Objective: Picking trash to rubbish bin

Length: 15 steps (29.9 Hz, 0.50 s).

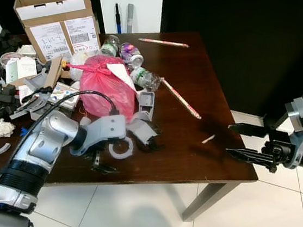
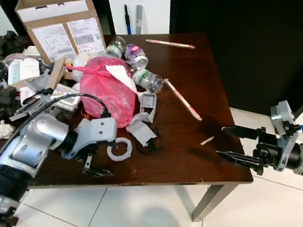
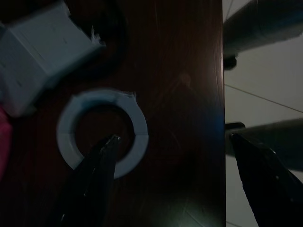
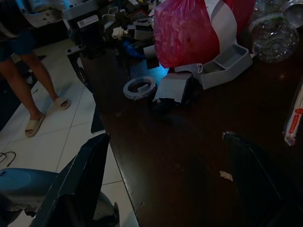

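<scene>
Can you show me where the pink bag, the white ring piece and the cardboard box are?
pink bag (image 1: pixel 104 89), left eye view, middle of its bulging side.
white ring piece (image 1: pixel 124 149), left eye view, its lower curve.
cardboard box (image 1: pixel 57 27), left eye view, front wall.

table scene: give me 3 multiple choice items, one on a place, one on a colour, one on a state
1. Where does the white ring lie?
A. on the floor
B. on the table near its front edge
C. inside the box

2. What colour is the tied bag?
A. pink
B. green
C. black

3. How is the left hand?
A. shut on the ring
B. open at the ring
C. shut on a bottle

Key: 1 B, the ring rests on the table beside the left hand, near the edge. 2 A, the bag in the clutter is pink. 3 B, the left wrist view shows the fingers spread wide, one tip over the ring, holding nothing.
</scene>
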Motion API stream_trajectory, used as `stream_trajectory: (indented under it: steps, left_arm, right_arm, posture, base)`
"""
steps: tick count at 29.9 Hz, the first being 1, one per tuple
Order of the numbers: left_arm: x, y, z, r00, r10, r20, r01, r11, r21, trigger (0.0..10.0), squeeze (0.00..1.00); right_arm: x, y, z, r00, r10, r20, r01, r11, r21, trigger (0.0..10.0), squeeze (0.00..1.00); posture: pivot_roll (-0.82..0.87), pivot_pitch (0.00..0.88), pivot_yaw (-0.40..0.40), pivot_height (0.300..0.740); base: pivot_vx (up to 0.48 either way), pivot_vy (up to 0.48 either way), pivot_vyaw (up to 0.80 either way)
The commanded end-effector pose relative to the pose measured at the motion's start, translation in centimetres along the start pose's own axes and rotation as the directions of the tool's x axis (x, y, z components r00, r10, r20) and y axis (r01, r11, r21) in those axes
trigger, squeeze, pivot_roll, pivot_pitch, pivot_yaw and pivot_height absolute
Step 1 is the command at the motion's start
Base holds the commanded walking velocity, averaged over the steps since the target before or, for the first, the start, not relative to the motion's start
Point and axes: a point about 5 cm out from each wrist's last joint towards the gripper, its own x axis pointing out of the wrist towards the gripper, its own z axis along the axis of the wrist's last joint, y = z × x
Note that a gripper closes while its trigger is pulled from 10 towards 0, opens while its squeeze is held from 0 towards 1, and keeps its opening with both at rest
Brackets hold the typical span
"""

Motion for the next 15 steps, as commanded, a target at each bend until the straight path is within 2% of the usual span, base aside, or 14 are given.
stream_trajectory:
  steps: [1, 5, 10, 15]
  left_arm:
    - [-0.2, 0.0, -0.5, 0.999, -0.013, -0.040, 0.013, 1.000, -0.006, 10.0, 0.00]
    - [0.5, 0.0, -1.0, 0.998, -0.036, -0.059, 0.035, 0.999, -0.018, 10.0, 0.00]
    - [0.9, -0.2, -1.2, 0.995, -0.066, -0.074, 0.065, 0.998, -0.016, 10.0, 0.00]
    - [1.0, -0.3, -1.2, 0.993, -0.084, -0.079, 0.084, 0.996, -0.008, 10.0, 0.00]
  right_arm:
    - [0.0, 0.3, -0.2, 1.000, 0.004, -0.015, -0.004, 1.000, 0.004, 10.0, 0.00]
    - [0.1, 0.5, -0.2, 1.000, 0.025, -0.014, -0.025, 1.000, 0.006, 10.0, 0.00]
    - [0.1, 1.6, -0.3, 0.993, 0.112, -0.021, -0.112, 0.993, 0.030, 10.0, 0.00]
    - [0.1, 1.9, -0.6, 0.992, 0.127, -0.029, -0.126, 0.991, 0.038, 10.0, 0.00]
  posture:
    - [-0.01, 0.148, -0.043, 0.740]
    - [-0.01, 0.150, -0.038, 0.740]
    - [-0.02, 0.151, -0.032, 0.740]
    - [-0.02, 0.152, -0.029, 0.740]
  base:
    - [0.000, 0.000, 0.00]
    - [0.000, 0.000, 0.00]
    - [0.000, 0.000, 0.00]
    - [0.000, 0.000, 0.00]
